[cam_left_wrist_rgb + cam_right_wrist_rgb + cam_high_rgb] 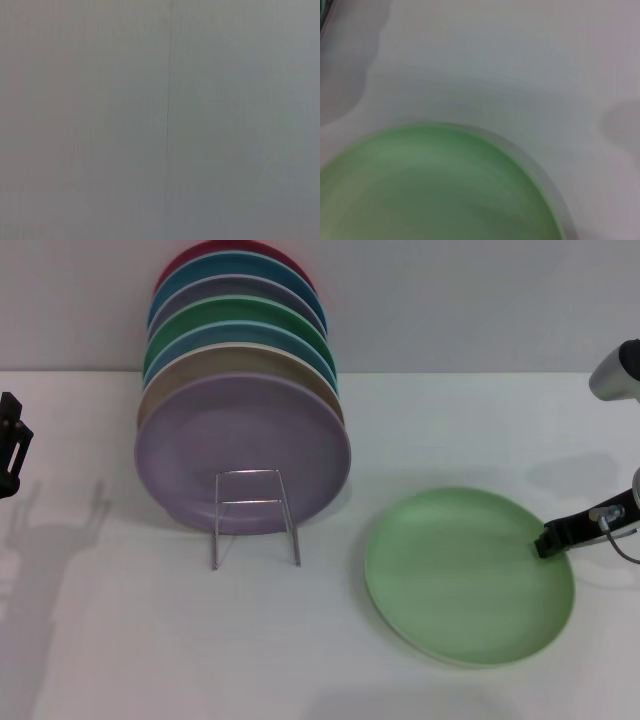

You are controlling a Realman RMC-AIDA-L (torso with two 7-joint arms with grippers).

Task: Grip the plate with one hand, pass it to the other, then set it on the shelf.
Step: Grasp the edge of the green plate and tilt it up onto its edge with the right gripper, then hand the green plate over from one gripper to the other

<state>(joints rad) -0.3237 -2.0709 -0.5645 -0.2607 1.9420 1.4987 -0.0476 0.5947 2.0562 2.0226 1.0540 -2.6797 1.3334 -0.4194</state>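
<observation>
Head view shows the plate (468,575) lying flat on the white desk (120,640), toward the robot's right and nearer the robot than the shelf (254,515). The right hand (548,540) comes in low from the right edge, its dark tip meeting the plate's right rim; from here I cannot tell how far its fingers are parted or whether they have any hold of the rim. The shelf stands to the plate's left, well apart from it, its looped wire front facing the robot. A row of plates (240,370) stands upright in the shelf, the lavender plate (243,452) foremost, with tan, blue, green and red ones behind it. The left hand (12,445) hangs at the far left edge, above the desk and well away from both shelf and plate; its fingers' spread cannot be told.

The right wrist view looks down on the plate (435,185) close up, its curved rim against bare desk (520,60). The left wrist view shows only a plain grey surface.
</observation>
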